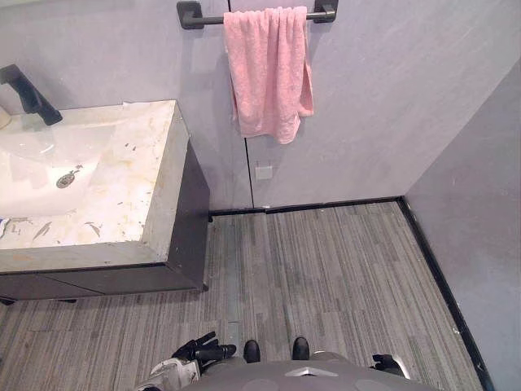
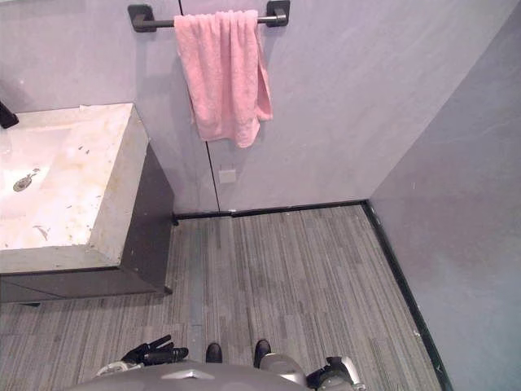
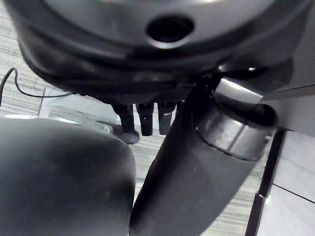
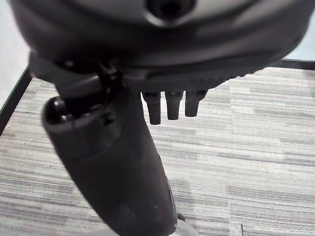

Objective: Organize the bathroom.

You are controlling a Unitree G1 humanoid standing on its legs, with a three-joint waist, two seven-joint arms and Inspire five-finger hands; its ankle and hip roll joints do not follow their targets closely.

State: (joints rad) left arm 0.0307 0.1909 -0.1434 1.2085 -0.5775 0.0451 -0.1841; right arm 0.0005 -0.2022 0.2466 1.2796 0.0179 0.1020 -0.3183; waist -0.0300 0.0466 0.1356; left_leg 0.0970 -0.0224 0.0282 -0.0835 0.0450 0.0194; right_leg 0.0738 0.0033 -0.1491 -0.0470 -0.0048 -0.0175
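Nearest of all, the left hand [image 1: 203, 352], hanging low at the bottom edge of the head views with fingers stretched out loosely and holding nothing; in its own wrist view, fingertips [image 3: 146, 123] pointing straight down at the floor [image 1: 326, 277], nothing between them and the thumb. Right hand [image 1: 389, 364] down at the other side, just as low; in its wrist view, straight relaxed fingers [image 4: 172, 108] over bare striped flooring, empty too.

Far ahead of both hands and well above them, a pink towel [image 1: 269, 69] draped over a dark bar [image 1: 203, 18] on the wall. Hangs bunched and a little uneven, long axis running straight down, one lower corner dropping further than the other. Lies up and forward from the left hand, up and forward but across to the left from the right hand; so probably the left arm the nearer, though neither anywhere within reach yet.

Off to the left hand's outer side and ahead, a pale stone counter [image 1: 159, 163] with a sunken sink [image 1: 32, 175], a drain [image 1: 67, 177] and a black tap [image 1: 28, 94], on a dark cabinet [image 1: 191, 220]. Small scraps on the counter's near edge, too small to identify.

Judging by this, tidying not yet begun: a step closer and a long raise of an arm needed first.
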